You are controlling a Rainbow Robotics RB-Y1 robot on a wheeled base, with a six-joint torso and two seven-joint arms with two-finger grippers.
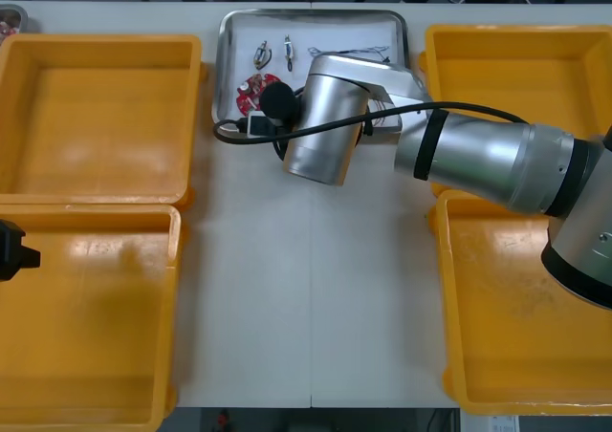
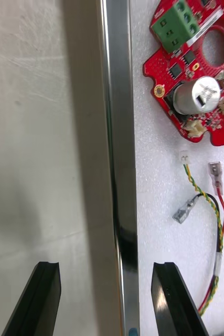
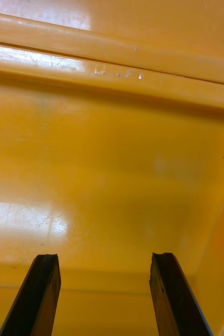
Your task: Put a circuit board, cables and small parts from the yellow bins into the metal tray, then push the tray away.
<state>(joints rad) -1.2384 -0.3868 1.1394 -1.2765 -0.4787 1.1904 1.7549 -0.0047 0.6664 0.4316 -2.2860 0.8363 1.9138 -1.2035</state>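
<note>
The metal tray (image 1: 335, 32) lies at the table's far middle, white inside. In it are a round red circuit board (image 1: 254, 87), two small metal parts (image 1: 262, 52) and thin cables (image 1: 356, 50). My right arm (image 1: 325, 117) reaches over the tray's near edge. My right gripper (image 2: 106, 283) is open and straddles the tray's shiny rim (image 2: 119, 157): one finger is over the table, the other over the tray's inside. Beyond that finger lie a red and yellow cable (image 2: 218, 220) and the circuit board (image 2: 195, 79). My left gripper (image 3: 105, 278) hangs open and empty over the near left yellow bin (image 3: 112, 173).
Yellow bins stand at both sides: far left (image 1: 96, 117), near left (image 1: 86, 317), far right (image 1: 516, 59), near right (image 1: 516, 327). Their floors look bare. Bare table (image 1: 306, 289) runs between them, from the tray to the front edge. The left gripper (image 1: 14, 248) sits at the far left.
</note>
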